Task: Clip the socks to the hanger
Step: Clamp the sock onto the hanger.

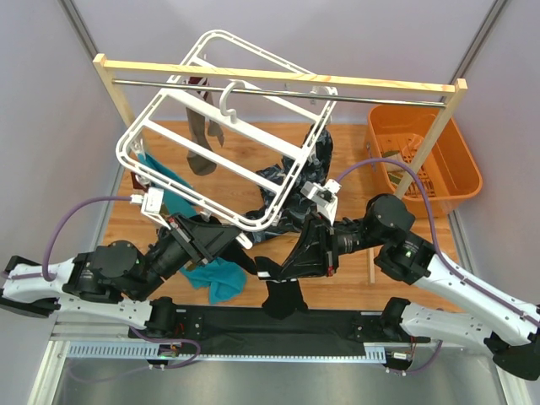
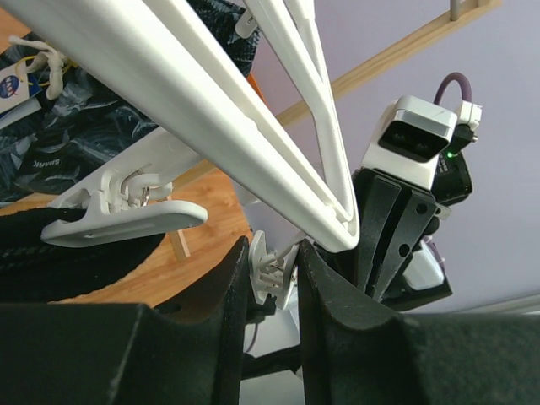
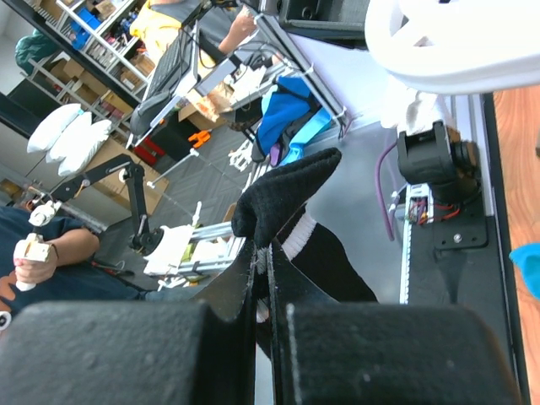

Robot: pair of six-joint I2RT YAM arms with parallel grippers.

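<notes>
Wooden table (image 1: 253, 139), black sock (image 3: 287, 190) pinched in right tool (image 3: 263, 253)

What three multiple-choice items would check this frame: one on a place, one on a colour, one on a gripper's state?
1. Where is the orange basket in the top view?
A. at the far right
B. under the left arm
C. hung from the hanger

2. What colour is the sock in the right gripper?
A. teal
B. beige with stripes
C. black

3. How is the right gripper?
A. open and empty
B. shut on the sock
C. out of view

Answers:
1 A: the basket sits by the right edge of the top view.
2 C: the right wrist view shows black cloth with a white band.
3 B: that view shows the gripper pressed together on the cloth.
</notes>
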